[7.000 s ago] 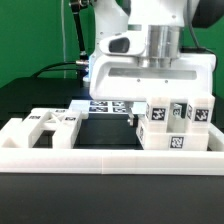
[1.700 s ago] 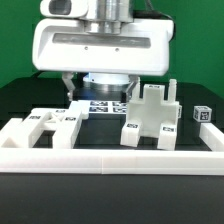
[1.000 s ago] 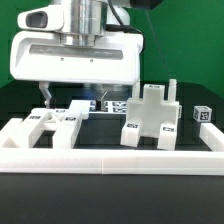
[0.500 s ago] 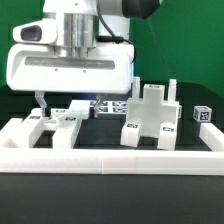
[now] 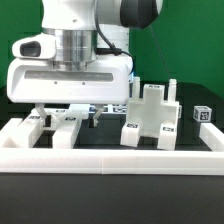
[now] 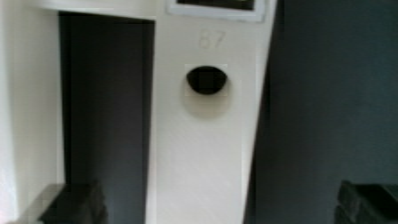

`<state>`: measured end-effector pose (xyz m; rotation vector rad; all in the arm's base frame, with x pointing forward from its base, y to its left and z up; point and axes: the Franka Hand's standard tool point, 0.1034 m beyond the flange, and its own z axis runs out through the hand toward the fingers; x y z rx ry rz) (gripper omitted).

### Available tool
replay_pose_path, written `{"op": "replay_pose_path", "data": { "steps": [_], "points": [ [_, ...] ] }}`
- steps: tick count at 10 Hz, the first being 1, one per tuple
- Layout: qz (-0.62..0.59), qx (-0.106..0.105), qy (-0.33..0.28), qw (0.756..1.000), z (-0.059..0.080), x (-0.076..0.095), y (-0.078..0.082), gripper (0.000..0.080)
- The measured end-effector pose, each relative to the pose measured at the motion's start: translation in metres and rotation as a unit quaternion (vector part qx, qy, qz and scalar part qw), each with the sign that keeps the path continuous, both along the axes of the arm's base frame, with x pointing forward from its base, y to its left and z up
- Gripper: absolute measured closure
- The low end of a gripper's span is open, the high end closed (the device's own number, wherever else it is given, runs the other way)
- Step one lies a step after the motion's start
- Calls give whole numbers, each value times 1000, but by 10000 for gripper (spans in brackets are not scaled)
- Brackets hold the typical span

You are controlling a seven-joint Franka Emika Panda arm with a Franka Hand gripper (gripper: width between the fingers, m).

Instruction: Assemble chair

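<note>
Assembly looks well under way: the claw (image 5: 66,113), spread wide and empty, hovers over the panel (image 5: 50,127) at eight o'clock, while the other pieces (image 5: 150,118) stand at three o'clock, two legs already joined to the seat.

A faint handwritten number on one white piece, black-and-white square tags (image 5: 131,126) on white chair pieces (image 5: 152,108), patterns illegible
</note>
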<state>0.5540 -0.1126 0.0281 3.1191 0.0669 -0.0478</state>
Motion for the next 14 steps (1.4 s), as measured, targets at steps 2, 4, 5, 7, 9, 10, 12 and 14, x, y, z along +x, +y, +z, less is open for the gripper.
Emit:
{"op": "replay_pose_path", "data": {
  "steps": [2, 4, 5, 7, 9, 10, 12, 14],
  "points": [
    [0, -1, 2, 1000, -5, 1, -2, 150],
    [-1, -3, 4, 1000, -10, 2, -4, 150],
    [0, -3, 6, 1000, -13, 2, -4, 150],
    [1, -5, 8, 1000, -19, 3, -4, 150],
    [0, -6, 10, 1000, -22, 2, -6, 150],
    [0, -6, 11, 1000, -23, 1, -6, 150],
    [0, -5, 11, 1000, -23, 1, -6, 272],
    [0, -7, 7, 1000, -23, 2, -5, 407]
  ]
}}
